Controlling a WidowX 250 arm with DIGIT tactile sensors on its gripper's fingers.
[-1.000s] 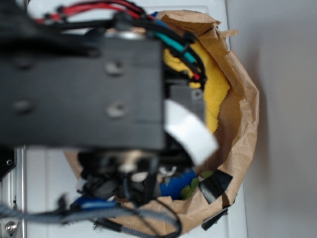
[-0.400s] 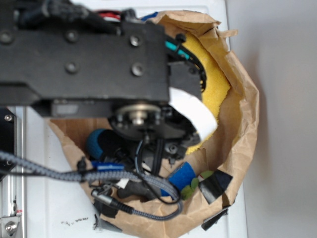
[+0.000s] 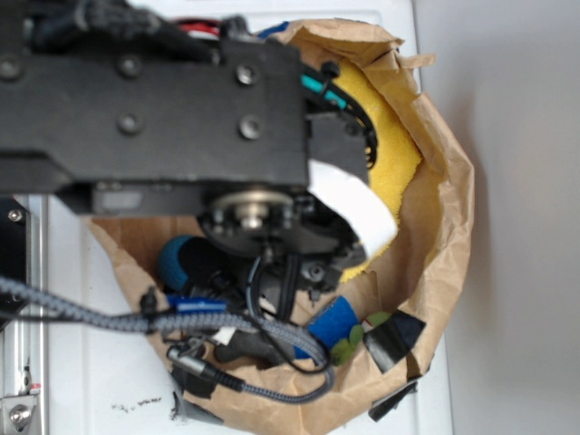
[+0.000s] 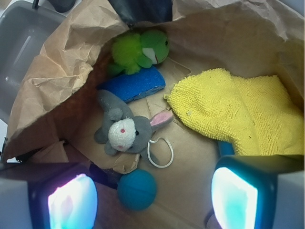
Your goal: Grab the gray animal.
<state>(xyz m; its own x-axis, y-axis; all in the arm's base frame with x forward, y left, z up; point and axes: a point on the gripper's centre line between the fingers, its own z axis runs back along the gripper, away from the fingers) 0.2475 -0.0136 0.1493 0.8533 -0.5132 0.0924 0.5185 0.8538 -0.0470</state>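
In the wrist view the gray animal (image 4: 126,130), a small plush with a cream face, pink-lined ears and a white loop cord (image 4: 160,152), lies on the floor of a brown paper bag (image 4: 57,71). My gripper (image 4: 152,202) hangs above the bag floor, nearer the camera than the plush, and is open. Its glowing pads (image 4: 71,202) stand far apart with only a teal ball (image 4: 137,189) below the gap. The plush is apart from both fingers. In the exterior view the arm (image 3: 154,109) partly hides the gray animal.
A green plush (image 4: 140,50) and a blue sponge (image 4: 133,86) lie beyond the gray animal. A yellow cloth (image 4: 238,109) covers the bag's right side. The bag's crumpled walls (image 3: 453,208) ring everything, and a grey bin (image 4: 21,47) stands outside at the left.
Since a second ago the arm has shifted up in the exterior view and stopped blurring, uncovering the teal ball. Nothing has moved in the last half second.
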